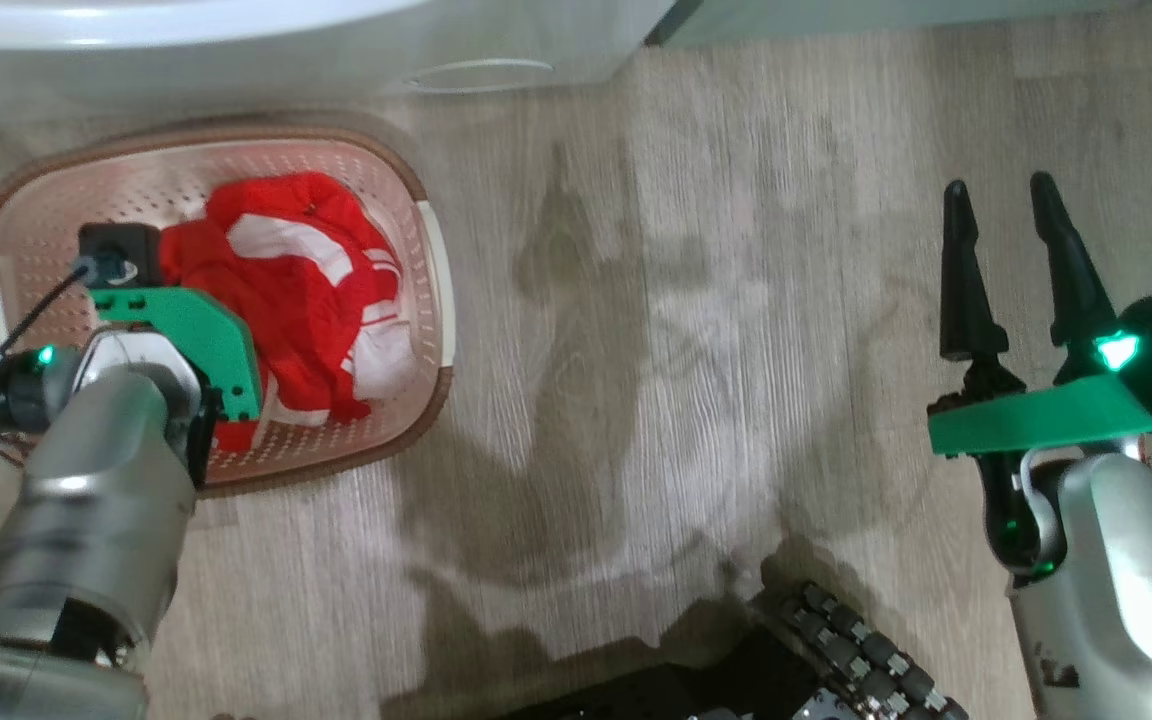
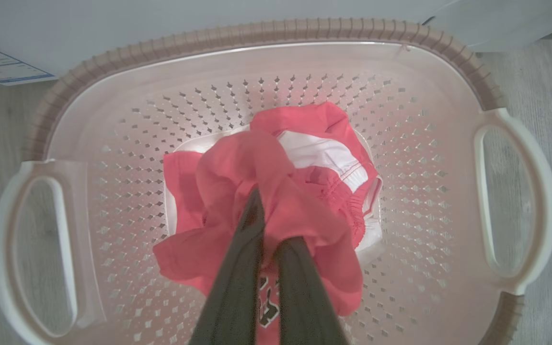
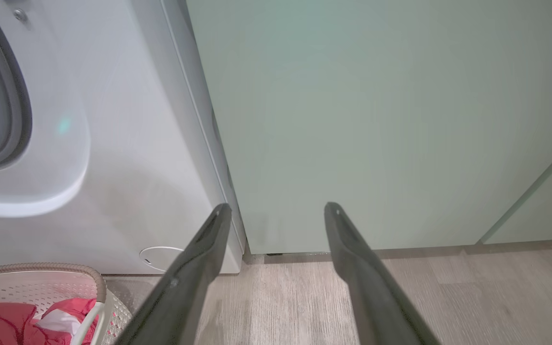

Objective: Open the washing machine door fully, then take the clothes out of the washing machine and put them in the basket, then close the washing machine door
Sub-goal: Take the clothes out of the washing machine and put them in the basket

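A white washing machine stands at the upper left of the right wrist view, drum opening at the far left edge, above a wood floor. At the left of the head view, just in front of the machine, sits the basket, with the clothes heaped red and white near its middle. The left pincer points down into that heap, fingers narrow and pinching red fabric, so letting go looks like the coming move, while the right pincer stands wide and unladen at the far right, well apart.
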Robot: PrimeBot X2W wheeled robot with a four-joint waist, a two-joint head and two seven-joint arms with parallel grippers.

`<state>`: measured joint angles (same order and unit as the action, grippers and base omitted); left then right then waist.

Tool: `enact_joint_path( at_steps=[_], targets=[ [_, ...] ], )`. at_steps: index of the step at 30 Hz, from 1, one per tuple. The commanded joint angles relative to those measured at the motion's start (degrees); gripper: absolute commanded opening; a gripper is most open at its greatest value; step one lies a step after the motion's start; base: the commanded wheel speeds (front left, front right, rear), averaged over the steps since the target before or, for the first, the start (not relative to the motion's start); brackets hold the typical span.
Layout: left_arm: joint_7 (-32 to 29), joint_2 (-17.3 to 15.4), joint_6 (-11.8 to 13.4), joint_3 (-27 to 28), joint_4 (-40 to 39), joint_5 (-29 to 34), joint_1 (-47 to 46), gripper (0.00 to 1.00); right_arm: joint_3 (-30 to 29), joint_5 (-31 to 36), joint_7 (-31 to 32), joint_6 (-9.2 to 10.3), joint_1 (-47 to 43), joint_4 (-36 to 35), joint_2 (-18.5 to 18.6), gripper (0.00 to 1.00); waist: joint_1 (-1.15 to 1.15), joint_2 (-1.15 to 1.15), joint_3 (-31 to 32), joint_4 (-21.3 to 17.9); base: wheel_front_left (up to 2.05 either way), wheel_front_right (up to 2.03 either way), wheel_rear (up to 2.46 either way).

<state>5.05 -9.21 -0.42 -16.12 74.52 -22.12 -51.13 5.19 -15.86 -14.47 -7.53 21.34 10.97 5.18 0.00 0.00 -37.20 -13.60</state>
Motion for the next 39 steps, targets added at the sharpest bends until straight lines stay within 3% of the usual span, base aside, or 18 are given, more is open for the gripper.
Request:
enact_joint_path(
  at_steps=[1,6,7,8,9,10,13,23,32,39],
  targets=[
    [0.45,-2.39,0.57,1.14,-0.62,-0.27,-0.91,0.00,1.01,0.04,-0.53,0.04,-0.12,-1.92,-0.10,1.00,0.00,0.00,-1.59,-0.90,0.00,0.00,0.00],
    [-0.44,-2.57,0.27,0.42,-0.58,-0.21,-0.10,0.00,1.37,0.24,-0.53,0.04,0.40,-1.77,-0.36,1.00,0.00,0.00,-1.42,-1.27,0.00,0.00,0.00],
    [0.09,-2.56,0.18,0.28,-0.58,-0.19,0.24,0.14,1.37,0.24,-0.53,0.04,0.42,-1.76,-0.35,1.00,0.00,0.00,-0.93,-1.26,0.00,0.00,0.00],
    [0.71,-2.47,0.15,0.25,-0.58,-0.26,0.65,0.42,1.19,0.24,-0.53,0.04,0.37,-1.78,-0.31,1.00,0.00,0.00,-0.40,-1.16,0.00,0.00,0.00],
    [1.17,-2.33,0.08,0.26,-0.58,-0.41,1.11,0.80,0.98,0.26,-0.53,0.04,0.25,-1.79,-0.29,1.00,0.00,0.00,0.26,-1.01,0.00,0.00,0.00],
    [1.73,-2.14,-0.01,0.45,-0.57,-0.74,1.54,1.00,0.83,0.34,-0.53,0.04,0.06,-1.73,-0.25,1.00,0.00,0.00,1.15,-0.81,0.00,0.00,0.00],
    [3.71,-1.39,-0.24,0.44,-0.57,-1.12,2.93,1.00,0.07,0.60,-0.53,0.04,-0.94,-1.58,0.02,1.00,0.00,0.00,4.21,0.17,0.00,0.00,0.00],
    [9.84,0.20,-5.02,1.61,-2.88,-3.35,7.73,1.00,-0.47,0.80,-0.53,0.04,-6.25,0.21,1.11,1.00,0.00,0.00,18.96,4.24,0.00,0.00,0.00],
    [9.93,-1.16,-5.58,7.29,-20.56,-1.83,17.86,1.00,-0.83,1.10,-0.53,0.04,-11.42,0.91,1.09,1.00,0.00,0.00,28.52,6.01,0.00,0.00,0.00],
    [9.94,-1.40,-3.77,12.00,-33.09,1.89,27.06,1.00,-2.02,1.20,-0.53,0.04,-14.90,1.04,0.78,1.00,0.00,0.00,33.38,6.86,0.00,0.00,0.00]
  ],
)
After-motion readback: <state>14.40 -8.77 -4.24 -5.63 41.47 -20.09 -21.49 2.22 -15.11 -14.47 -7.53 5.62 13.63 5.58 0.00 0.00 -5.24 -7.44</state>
